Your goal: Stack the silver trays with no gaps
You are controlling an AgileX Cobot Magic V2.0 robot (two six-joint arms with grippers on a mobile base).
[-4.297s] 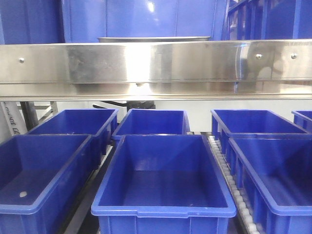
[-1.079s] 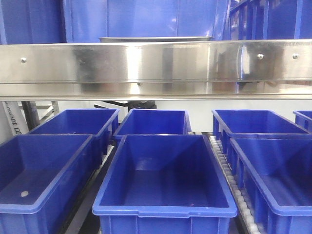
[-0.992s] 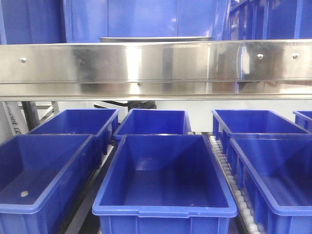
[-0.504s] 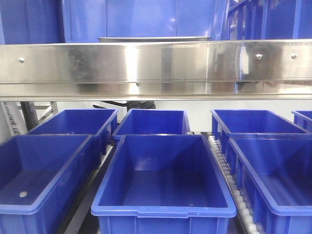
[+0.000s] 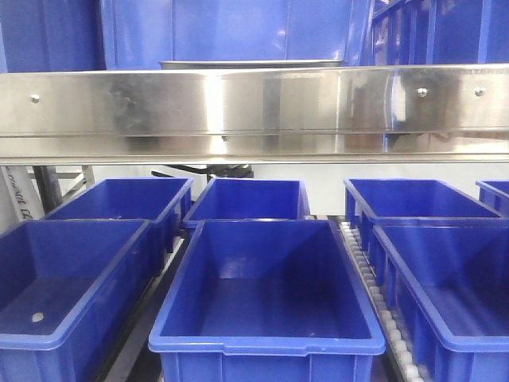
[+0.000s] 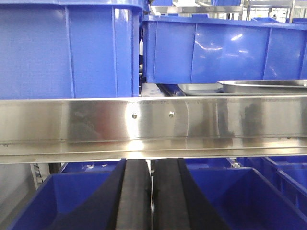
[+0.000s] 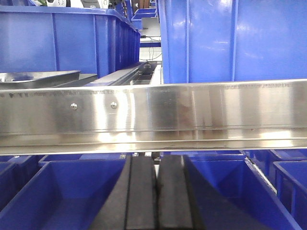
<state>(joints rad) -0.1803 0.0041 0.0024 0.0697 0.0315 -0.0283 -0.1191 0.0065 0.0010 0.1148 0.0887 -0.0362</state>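
A silver tray (image 5: pixel 251 64) shows only as a thin rim above the steel beam, on the upper shelf among blue bins. In the left wrist view two silver trays (image 6: pixel 261 86) lie at the right, one rim over the other. In the right wrist view a silver tray (image 7: pixel 38 78) lies at the left. My left gripper (image 6: pixel 152 165) is shut and empty, below the beam. My right gripper (image 7: pixel 157 163) is shut and empty, below the beam. Neither gripper shows in the front view.
A long steel beam (image 5: pixel 254 111) with screws runs across all views. Large blue bins (image 6: pixel 67 48) stand on the upper shelf beside the trays. Several open blue bins (image 5: pixel 266 286) sit on the lower level, with a roller track (image 5: pixel 374 294) between them.
The view has shaken slightly. Nothing else has visibly moved.
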